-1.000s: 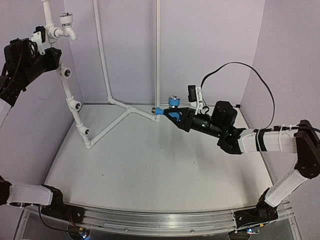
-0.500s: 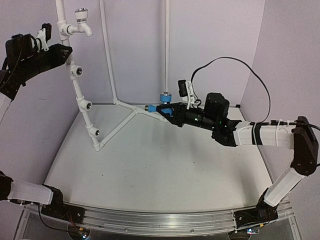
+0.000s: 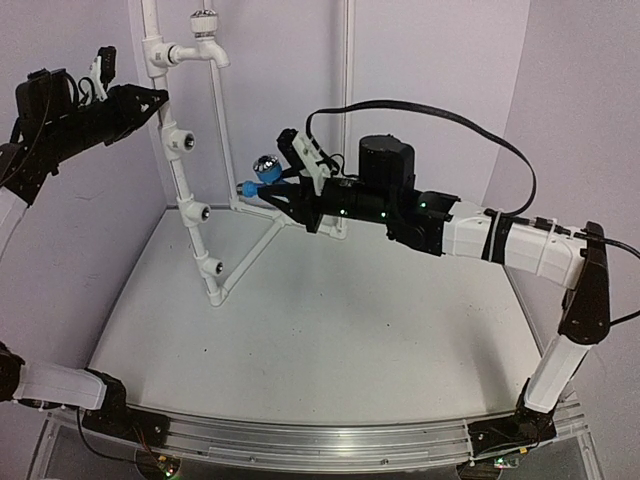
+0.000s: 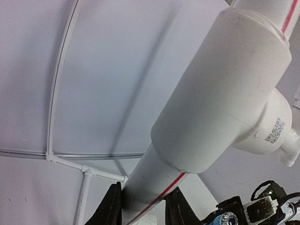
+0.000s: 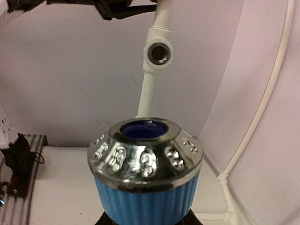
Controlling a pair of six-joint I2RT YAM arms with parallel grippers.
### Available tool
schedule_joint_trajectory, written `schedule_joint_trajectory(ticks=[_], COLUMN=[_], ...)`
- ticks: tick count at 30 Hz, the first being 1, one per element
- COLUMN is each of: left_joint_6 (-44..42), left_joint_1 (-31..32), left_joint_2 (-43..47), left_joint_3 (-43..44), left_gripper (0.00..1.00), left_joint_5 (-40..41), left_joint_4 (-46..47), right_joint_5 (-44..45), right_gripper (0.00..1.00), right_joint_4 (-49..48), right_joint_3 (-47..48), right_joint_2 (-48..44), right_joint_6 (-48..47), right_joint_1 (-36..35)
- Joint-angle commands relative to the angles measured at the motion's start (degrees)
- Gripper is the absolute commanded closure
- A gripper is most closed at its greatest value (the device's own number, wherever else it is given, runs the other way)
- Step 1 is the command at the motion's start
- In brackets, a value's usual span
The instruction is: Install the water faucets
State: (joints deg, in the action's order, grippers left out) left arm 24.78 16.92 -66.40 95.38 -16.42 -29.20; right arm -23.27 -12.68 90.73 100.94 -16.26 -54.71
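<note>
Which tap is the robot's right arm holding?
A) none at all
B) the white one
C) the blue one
C: the right gripper is shut on the blue faucet, while the white faucet is already fitted at the top of the pipe frame.

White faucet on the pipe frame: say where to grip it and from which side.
Probably grip the white faucet by its round silvery knob, from above: the knob stands clear on top, while the pipe frame holds one end and the spout turns down.

The top faucet (image 3: 207, 38) sits on the pipe frame (image 3: 183, 178), the lower faucet (image 3: 263, 170) to its right.
</note>
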Motion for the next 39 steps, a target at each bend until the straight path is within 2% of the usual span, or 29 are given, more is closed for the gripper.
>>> schedule_joint_trajectory(ticks=[1, 6, 7, 9, 14, 17, 19, 23, 26, 31, 36, 39], left_joint_6=[21.79, 17.78, 16.18, 13.56, 3.62, -2.12, -3.62, -6.37, -8.10, -11.02, -11.20, -11.67], left_joint_1=[2.22, 2.61, 2.62, 2.59, 2.59, 2.59, 2.51, 2.51, 2.51, 2.51, 2.52, 2.51], left_joint_2=[2.43, 3.37, 3.83, 4.87, 7.21, 8.79, 8.11, 2.60, -0.18, -4.67, -5.75, -5.46], left_joint_3=[0.10, -1.74, -2.42, -4.19, -9.42, -12.14, -11.49, -6.14, -3.56, 1.59, 2.97, 2.87], left_gripper=[1.00, 0.99, 0.94, 0.79, 0.37, 0.15, 0.05, 0.00, 0.01, 0.03, 0.20, 0.39], left_joint_5=[-7.29, -5.82, -5.56, -5.18, -7.52, -3.97, -0.28, -1.23, 0.38, -2.07, -1.76, -2.59], left_joint_4=[6.79, 6.71, 6.70, 6.70, 6.57, 5.79, 4.65, 1.52, 1.53, 1.47, 1.47, 1.39], right_joint_5=[2.76, 4.37, 4.38, 5.24, 5.51, 5.06, 5.48, 4.87, 5.27, 6.37, 7.07, 6.38], right_gripper=[1.00, 1.00, 1.00, 1.00, 1.00, 1.00, 1.00, 1.00, 1.00, 1.00, 1.00, 1.00], right_joint_4=[2.82, 7.06, 7.78, 8.56, 13.62, 16.57, 17.71, 19.96, 22.53, 23.00, 20.60, 17.48], right_joint_3=[6.49, 14.20, 14.98, 16.89, 23.15, 26.33, 28.39, 31.09, 34.15, 35.79, 36.89, 34.61], right_joint_2=[2.13, 5.21, 5.29, 5.85, 8.15, 9.79, 10.75, 11.09, 12.63, 14.38, 14.67, 13.54], right_joint_6=[-27.28, -43.21, -46.13, -50.59, -54.51, -56.84, -58.03, -58.61, -60.27, -66.35, -68.32, -70.05], right_joint_1=[-2.00, -2.53, -2.81, -3.38, -3.25, -3.21, -3.14, -3.09, -2.86, -2.71, -2.75, -2.75])
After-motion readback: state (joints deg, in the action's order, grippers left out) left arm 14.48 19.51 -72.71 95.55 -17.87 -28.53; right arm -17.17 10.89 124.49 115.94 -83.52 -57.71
